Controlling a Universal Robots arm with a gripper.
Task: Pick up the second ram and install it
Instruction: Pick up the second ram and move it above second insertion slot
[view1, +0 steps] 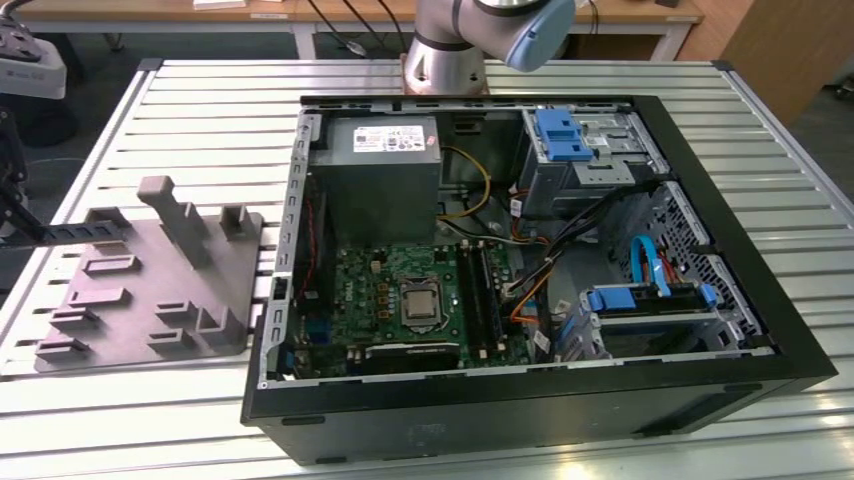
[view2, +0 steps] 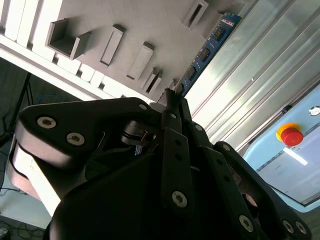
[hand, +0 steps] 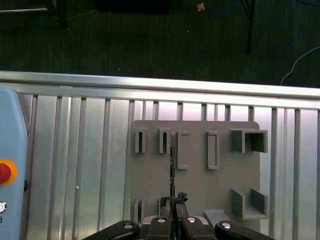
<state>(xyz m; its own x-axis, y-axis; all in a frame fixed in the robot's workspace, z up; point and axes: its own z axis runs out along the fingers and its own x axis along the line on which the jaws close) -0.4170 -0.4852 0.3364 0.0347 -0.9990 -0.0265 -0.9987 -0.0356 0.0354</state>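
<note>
The black, bolted claw (view2: 172, 97) is pinched narrow on one end of the second ram (view2: 210, 42), a thin flat board with a row of small black chips; in the first wrist view the board shows edge-on as a dark sliver over the matte grey moulded tray (hand: 200, 185) with its rectangular pockets; the tray lies on the ribbed aluminium tabletop (hand: 90, 165); toward the exterior view's right sits the open black computer case (view1: 534, 400), its green motherboard (view1: 400, 290) exposed.

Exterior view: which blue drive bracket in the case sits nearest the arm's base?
The blue bracket level with the grey power supply, near the arm's base; the other bracket sits by the blue cable.
</note>
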